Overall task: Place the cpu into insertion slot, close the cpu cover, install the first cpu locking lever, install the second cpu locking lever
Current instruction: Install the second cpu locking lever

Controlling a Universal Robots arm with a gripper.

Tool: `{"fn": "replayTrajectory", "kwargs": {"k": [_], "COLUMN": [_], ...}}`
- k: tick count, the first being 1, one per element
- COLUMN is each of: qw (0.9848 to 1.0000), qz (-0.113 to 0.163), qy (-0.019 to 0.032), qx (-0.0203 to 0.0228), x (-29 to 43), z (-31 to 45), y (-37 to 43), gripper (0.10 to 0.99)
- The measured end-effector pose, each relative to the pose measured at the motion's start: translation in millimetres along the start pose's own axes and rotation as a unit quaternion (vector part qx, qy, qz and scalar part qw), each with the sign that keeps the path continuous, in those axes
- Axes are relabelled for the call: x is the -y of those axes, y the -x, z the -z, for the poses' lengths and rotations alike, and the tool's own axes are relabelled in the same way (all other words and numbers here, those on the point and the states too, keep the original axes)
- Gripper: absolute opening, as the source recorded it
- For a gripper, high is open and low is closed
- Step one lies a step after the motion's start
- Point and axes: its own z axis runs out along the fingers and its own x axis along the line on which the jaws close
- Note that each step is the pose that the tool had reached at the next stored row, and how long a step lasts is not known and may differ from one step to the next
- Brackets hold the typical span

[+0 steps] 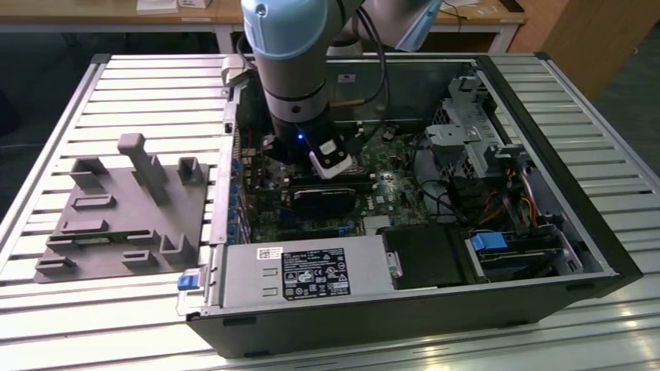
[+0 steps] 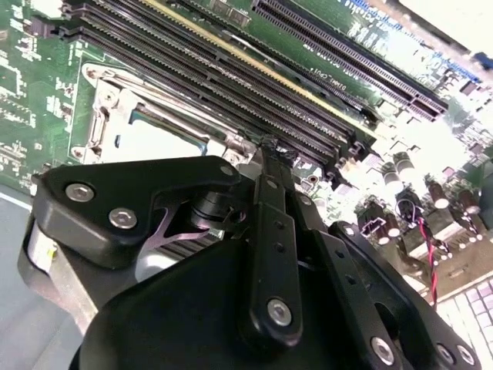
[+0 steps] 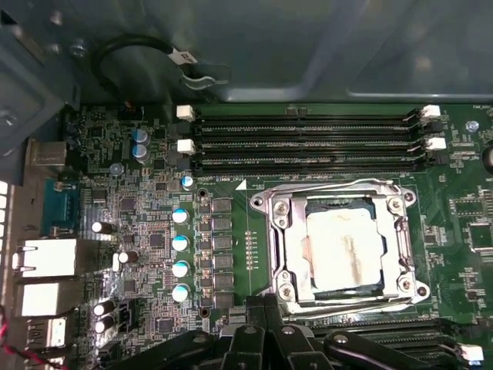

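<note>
In the exterior view, the silver power supply box [image 1: 299,272] with its label sits nearest, along the front edge of the open black computer case [image 1: 413,317]. Behind it the grey robot arm [image 1: 294,69] reaches down into the case, its gripper [image 1: 332,161] low over the green circuit board [image 1: 387,193]. Beside the case, on the exterior view's left, a grey plastic fixture [image 1: 124,209] rests on the slatted table [image 1: 62,116].

In the second wrist view, the black gripper fingers [image 2: 269,231] look pressed together, pinching nothing, just above the board near the long black memory slots [image 2: 231,69].

In the first wrist view, the pale silver-grey square cpu [image 3: 343,250] lies in the insertion slot [image 3: 286,254], the thin silver cpu cover [image 3: 400,239] framing it, beside the memory slots [image 3: 308,142].
</note>
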Motion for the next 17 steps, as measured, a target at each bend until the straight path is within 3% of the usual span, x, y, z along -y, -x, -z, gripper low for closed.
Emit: {"fn": "replayTrajectory", "kwargs": {"k": [6,17], "qw": [1.0,1.0], "qz": [0.0,-0.001], "qy": [-0.0002,-0.0006], "qx": [0.0,-0.0043], "x": [-1.6,-3.0], "z": [6.4,3.7], "y": [3.0,34.3], "gripper": [0.102,0.102]}}
